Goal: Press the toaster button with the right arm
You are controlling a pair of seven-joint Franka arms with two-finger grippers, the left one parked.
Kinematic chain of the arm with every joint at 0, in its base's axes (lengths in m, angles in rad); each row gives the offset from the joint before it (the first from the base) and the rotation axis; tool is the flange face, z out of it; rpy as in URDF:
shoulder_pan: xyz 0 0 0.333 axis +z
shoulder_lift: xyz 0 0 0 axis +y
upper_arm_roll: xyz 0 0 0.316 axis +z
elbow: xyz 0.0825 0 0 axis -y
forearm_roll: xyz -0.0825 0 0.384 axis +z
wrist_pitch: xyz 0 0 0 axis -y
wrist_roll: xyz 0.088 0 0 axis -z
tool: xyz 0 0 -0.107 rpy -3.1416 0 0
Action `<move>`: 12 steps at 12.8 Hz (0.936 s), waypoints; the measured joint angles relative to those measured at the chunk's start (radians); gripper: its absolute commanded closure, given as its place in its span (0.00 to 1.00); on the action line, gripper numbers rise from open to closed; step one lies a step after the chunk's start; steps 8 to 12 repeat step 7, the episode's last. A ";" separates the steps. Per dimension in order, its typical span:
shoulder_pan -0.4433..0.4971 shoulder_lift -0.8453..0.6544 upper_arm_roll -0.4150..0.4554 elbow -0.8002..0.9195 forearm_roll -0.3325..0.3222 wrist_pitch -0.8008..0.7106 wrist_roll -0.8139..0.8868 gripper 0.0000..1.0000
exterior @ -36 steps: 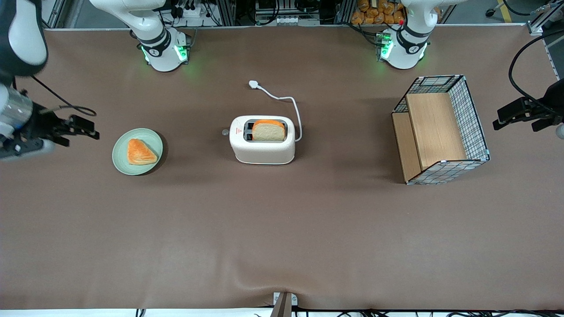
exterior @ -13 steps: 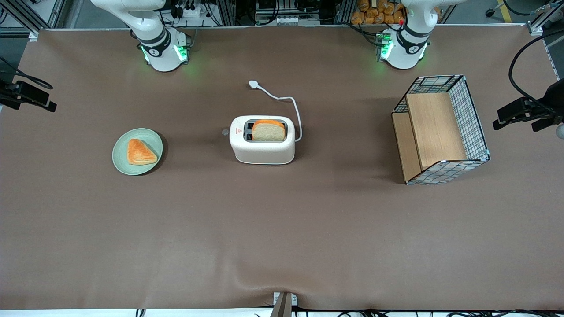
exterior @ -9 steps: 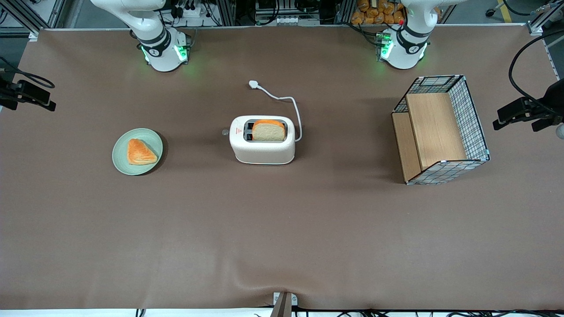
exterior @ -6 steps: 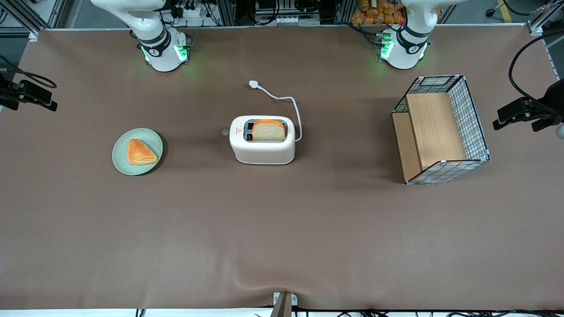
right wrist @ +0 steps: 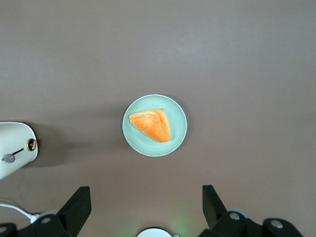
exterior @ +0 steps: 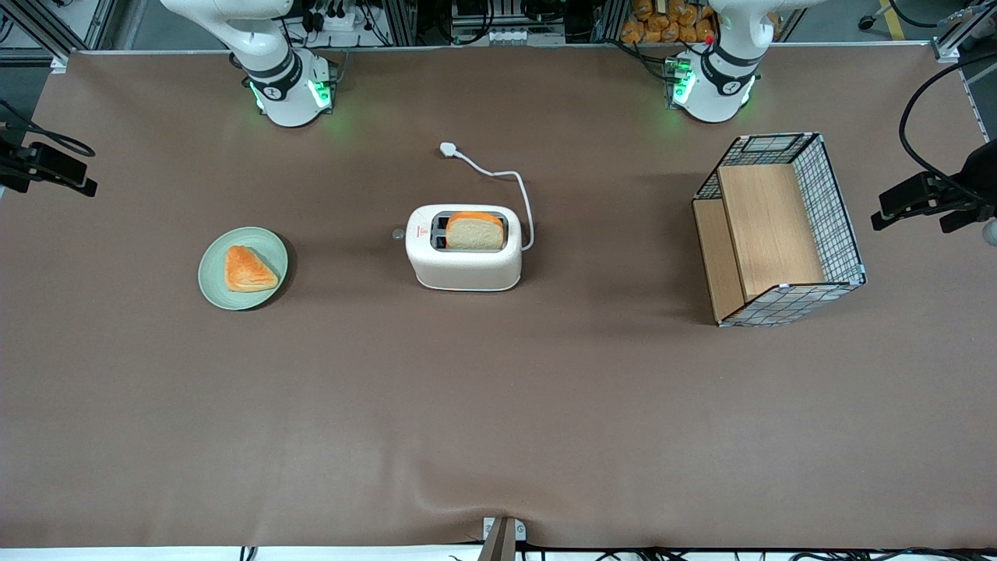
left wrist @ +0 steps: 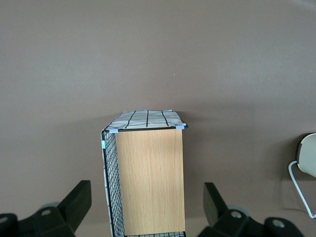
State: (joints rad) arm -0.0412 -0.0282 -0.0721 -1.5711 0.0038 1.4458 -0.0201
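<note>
The white toaster (exterior: 465, 265) stands mid-table with a bread slice (exterior: 473, 232) in one slot. The toaster button (exterior: 398, 233), a small grey knob, sticks out of its narrow end that faces the working arm's end of the table. The right wrist view shows that end of the toaster (right wrist: 15, 145) and the button (right wrist: 8, 158). My right arm's gripper (exterior: 58, 170) hangs at the table's edge, far from the toaster and higher than the plate. The gripper (right wrist: 145, 197) is open and holds nothing.
A green plate (exterior: 269, 292) with a pastry (exterior: 248, 269) lies between the gripper and the toaster. The toaster's cord and plug (exterior: 448, 148) trail toward the arm bases. A wire basket with wooden panels (exterior: 779, 230) stands toward the parked arm's end.
My right arm has pulled back from beside the plate to the table's edge, farther from the front camera. Over the last second it has barely moved. The toaster stays as it was.
</note>
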 measured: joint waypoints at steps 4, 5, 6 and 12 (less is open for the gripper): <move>0.000 -0.001 0.000 0.000 0.014 -0.008 0.039 0.00; 0.000 -0.001 0.000 0.000 0.014 -0.009 0.041 0.00; 0.000 -0.002 0.000 0.000 0.014 -0.009 0.042 0.00; 0.000 -0.002 0.000 0.000 0.014 -0.010 0.043 0.00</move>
